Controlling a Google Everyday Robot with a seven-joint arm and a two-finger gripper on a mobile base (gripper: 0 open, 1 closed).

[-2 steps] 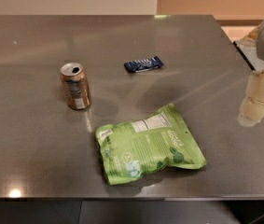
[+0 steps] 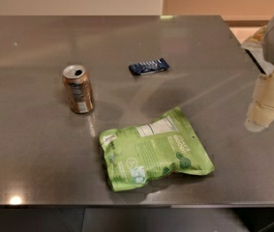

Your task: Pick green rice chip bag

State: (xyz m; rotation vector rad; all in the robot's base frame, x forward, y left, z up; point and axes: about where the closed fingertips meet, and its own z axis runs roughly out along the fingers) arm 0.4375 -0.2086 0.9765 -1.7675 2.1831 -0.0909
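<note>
Currently my cream-coloured gripper [image 2: 261, 111] is hanging over the right edge of the grey metal counter [image 2: 30, 144], well apart from everything on it; it is wide open; the puffy lime-green rice chip bag [image 2: 155, 149] is lying flat near the front edge; an opened brown can [image 2: 78, 89] is standing upright farther back; a small dark blue wrapper [image 2: 149, 66] is lying beyond both.
</note>
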